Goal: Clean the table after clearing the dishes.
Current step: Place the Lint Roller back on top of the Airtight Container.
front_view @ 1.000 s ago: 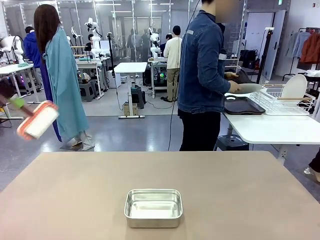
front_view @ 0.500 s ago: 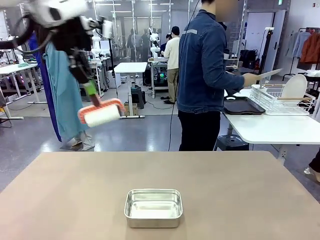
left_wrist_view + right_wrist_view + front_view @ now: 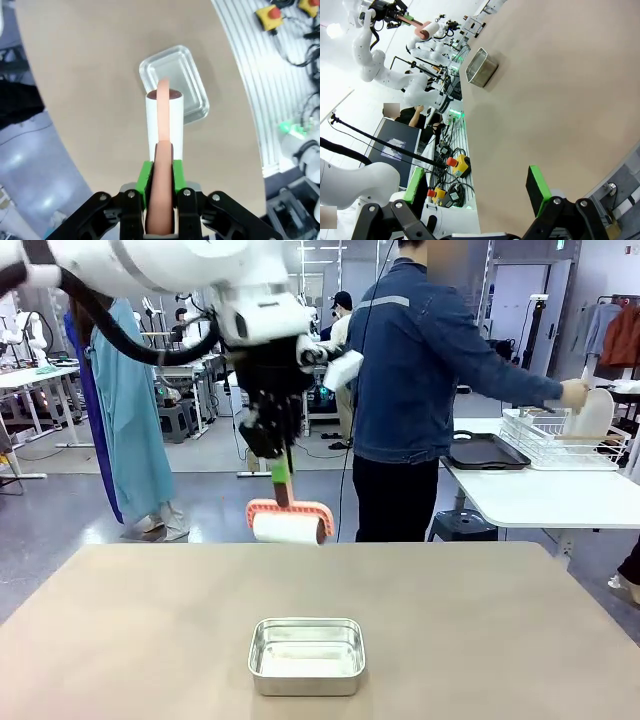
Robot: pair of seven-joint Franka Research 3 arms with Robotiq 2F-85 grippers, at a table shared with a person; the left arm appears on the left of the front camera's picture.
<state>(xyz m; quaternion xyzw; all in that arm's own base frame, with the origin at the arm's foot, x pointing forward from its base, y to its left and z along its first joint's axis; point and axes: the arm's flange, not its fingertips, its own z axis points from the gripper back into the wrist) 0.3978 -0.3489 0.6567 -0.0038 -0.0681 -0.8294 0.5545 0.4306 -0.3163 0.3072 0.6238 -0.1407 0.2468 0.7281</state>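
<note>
My left pincer is closed on the handle of a lint roller; the green pads press the orange handle from both sides. In the front view this pincer hangs above the far edge of the bench and the lint roller points down from it, the white roll at the lowest end, in the air over the bench top. Past the roll, from my wrist, I see the small steel pan on the bench; in the front view the pan stands nearer to me than the pincer, apart from the roller.

My right pincer is open, with nothing between its green pads, and it is held above the level of the bench top.

Farther than my left pincer, a person in a denim jacket stands behind the bench and reaches a hand to a white plate in the wire rack on the white table. A dark tray lies on that table beside the rack.
</note>
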